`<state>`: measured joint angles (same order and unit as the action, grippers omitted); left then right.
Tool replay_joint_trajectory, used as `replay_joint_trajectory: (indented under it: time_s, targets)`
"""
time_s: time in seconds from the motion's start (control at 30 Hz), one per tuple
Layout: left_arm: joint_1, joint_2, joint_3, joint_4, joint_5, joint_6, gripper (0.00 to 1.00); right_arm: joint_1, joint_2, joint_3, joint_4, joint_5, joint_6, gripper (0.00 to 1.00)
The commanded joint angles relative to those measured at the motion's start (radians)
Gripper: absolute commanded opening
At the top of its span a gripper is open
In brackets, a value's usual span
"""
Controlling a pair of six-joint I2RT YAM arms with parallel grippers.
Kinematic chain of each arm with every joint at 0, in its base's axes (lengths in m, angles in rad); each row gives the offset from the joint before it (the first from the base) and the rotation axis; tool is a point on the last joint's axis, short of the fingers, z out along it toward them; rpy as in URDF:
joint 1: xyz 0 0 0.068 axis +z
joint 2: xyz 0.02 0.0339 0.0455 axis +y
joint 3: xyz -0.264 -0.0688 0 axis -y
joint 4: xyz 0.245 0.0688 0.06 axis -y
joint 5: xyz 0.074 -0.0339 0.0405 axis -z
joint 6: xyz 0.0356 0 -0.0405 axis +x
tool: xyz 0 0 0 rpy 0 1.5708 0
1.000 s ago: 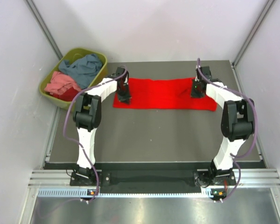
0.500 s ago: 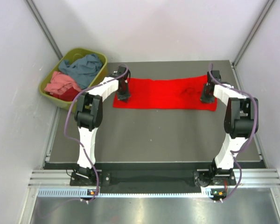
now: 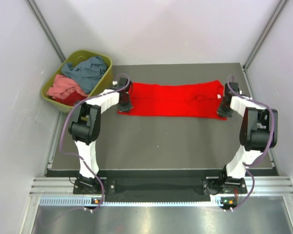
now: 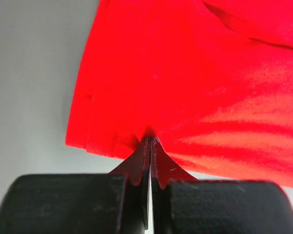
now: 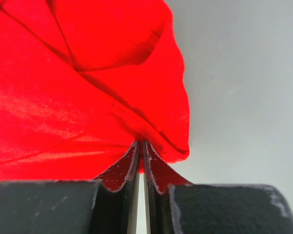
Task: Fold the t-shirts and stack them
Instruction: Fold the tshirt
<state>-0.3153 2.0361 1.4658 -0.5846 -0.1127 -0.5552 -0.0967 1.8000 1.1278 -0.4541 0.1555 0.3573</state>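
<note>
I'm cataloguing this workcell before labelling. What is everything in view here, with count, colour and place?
red t-shirt: one, bright red, lying as a long flat strip across the far half of the table
blue-grey t-shirt: one, slate blue-grey, crumpled in the tub
pink t-shirt: one, salmon pink, crumpled in the tub
dark red t-shirt: one, darker red, partly hidden at the tub's near end
tub: one, olive green, beyond the table's far left corner
table: one, dark grey, centre
left end effector: one, black, shut on the red t-shirt's left edge
right end effector: one, black, shut on its right edge
</note>
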Motion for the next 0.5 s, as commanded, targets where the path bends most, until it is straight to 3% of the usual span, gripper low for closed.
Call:
replay_joint_trajectory:
  time_s: [0.0, 0.23, 0.4, 0.47]
  targets:
    - [0.01, -0.008, -0.113, -0.121, -0.065, -0.002, 0.0, -0.035, -0.014, -0.062, -0.083, 0.082, -0.015, 0.07]
    - [0.008, -0.099, -0.131, -0.156, -0.074, -0.02, 0.0, -0.043, -0.057, -0.06, -0.083, 0.07, -0.029, 0.07]
    - [0.01, -0.134, -0.024, -0.204, -0.038, -0.006, 0.01, -0.043, -0.057, -0.043, -0.086, 0.062, -0.031, 0.07]
    - [0.01, -0.131, 0.016, -0.224, -0.042, -0.003, 0.05, -0.043, -0.06, -0.042, -0.086, 0.056, -0.029, 0.07]
